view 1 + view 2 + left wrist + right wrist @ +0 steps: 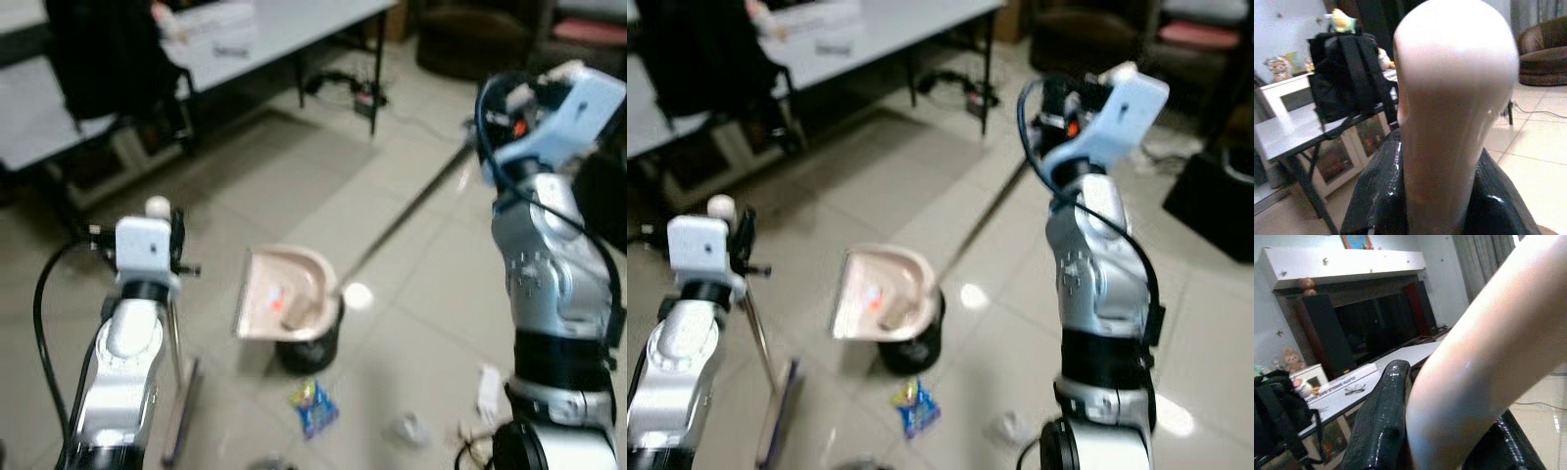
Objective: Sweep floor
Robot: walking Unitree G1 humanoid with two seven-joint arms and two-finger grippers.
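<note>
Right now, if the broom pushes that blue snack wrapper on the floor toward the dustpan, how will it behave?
The snack wrapper looks flat, crinkled and thin, so it is probably very light and may skid or flip on the glossy tile floor. It lies close to the black bin, but the dustpan is held up over the bin, so a push can't get it in now. A fast stroke might flick it sideways.

Both head views are showing soft motion blur throughout; edges of the dustpan (pixel 284 294) are smearing. Overhead light is glaring off the glossy floor tiles (pixel 431 294); one bright spot is sitting just beside the dustpan, toward the robot's right; another is showing on the tiles near the base of the robot's right arm in the right eye view. Shade is pooling beneath the table (pixel 294 29) beyond the dustpan. Each wrist view is rendering its pale handle (pixel 1454 107) out of focus and brightly lit; the black fingers (pixel 1383 421) are carrying specular highlights.
</note>
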